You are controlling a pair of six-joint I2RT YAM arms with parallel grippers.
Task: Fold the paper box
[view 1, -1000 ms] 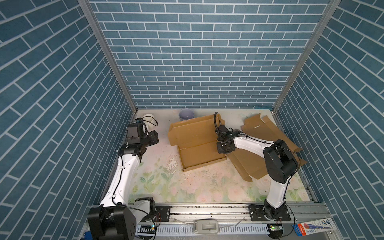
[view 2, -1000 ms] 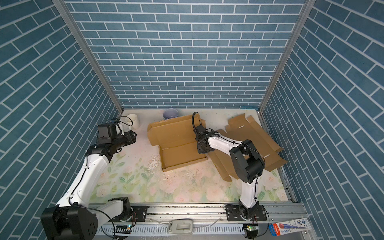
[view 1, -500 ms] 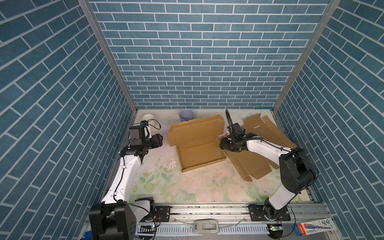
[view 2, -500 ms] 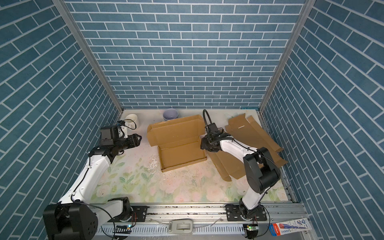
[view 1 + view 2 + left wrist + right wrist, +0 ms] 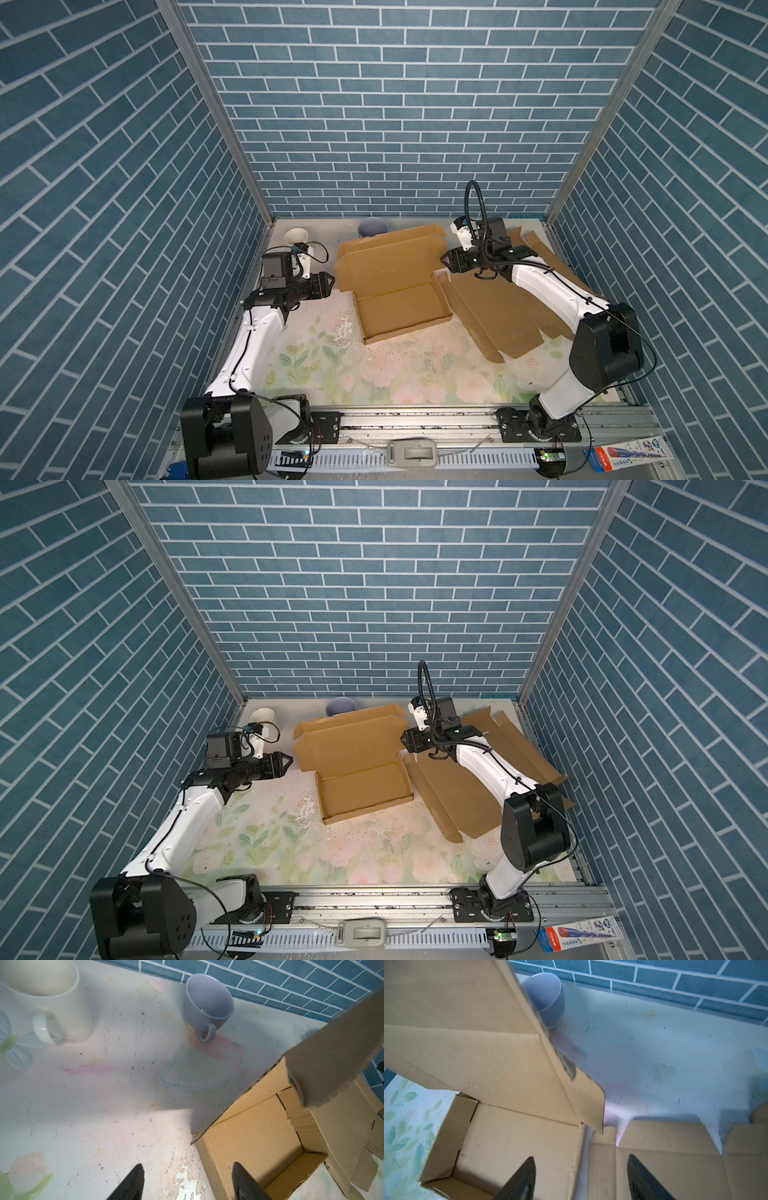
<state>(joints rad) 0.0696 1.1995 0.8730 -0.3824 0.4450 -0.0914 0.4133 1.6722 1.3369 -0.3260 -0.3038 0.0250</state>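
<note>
box (image 5: 401, 307) mid-frame: likely light, stiff card, creases easily | grip: raised lid (image 5: 386, 259) edge | left fingers (image 5: 129, 1184), right fingers (image 5: 522, 1180): wide, empty

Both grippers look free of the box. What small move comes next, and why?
Probably ease the right gripper onto the near side flap of the lid and close on it. The paper box has its tray walls up, but the lid stands open, tilted back. The right gripper and the left gripper are open and empty, flanking the lid.
</note>
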